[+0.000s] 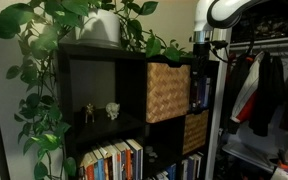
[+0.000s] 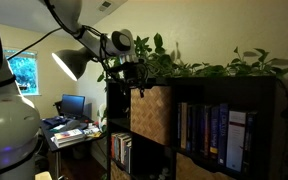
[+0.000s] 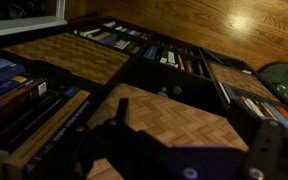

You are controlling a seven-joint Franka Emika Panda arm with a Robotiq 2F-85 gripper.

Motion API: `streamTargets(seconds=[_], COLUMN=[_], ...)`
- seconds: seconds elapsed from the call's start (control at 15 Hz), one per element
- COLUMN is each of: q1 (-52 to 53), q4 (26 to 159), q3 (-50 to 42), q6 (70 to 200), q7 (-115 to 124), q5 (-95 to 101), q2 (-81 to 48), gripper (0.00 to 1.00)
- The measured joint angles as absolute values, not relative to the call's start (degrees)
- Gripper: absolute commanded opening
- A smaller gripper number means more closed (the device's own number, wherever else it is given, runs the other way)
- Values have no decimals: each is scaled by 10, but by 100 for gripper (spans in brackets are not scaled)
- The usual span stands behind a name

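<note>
Nearest my gripper [image 2: 134, 80], the woven basket [image 2: 151, 112] fills an upper cubby of the shelf [image 1: 94, 50]. Book rows [image 3: 134, 40] sit beyond, and a trailing plant [image 2: 214, 65] crowds the top edge. Open room lies off the shelf front, with hanging clothes [image 1: 259, 90] bounding one side. Fingers [image 3: 96, 150] stand fully spread and hold nothing. I judge them just short of the basket, though the dim wrist view leaves contact unclear.
</note>
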State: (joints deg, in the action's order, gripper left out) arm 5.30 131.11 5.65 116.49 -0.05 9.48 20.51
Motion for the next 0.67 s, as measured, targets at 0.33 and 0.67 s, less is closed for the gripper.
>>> streamTargets(seconds=[0.33, 0.67], q1=[54, 64], q4=[1312, 1310], q3=[59, 64], q6=[1225, 1304], q7=[-2, -33], q5=[95, 95], q2=[201, 200], gripper=[100, 100])
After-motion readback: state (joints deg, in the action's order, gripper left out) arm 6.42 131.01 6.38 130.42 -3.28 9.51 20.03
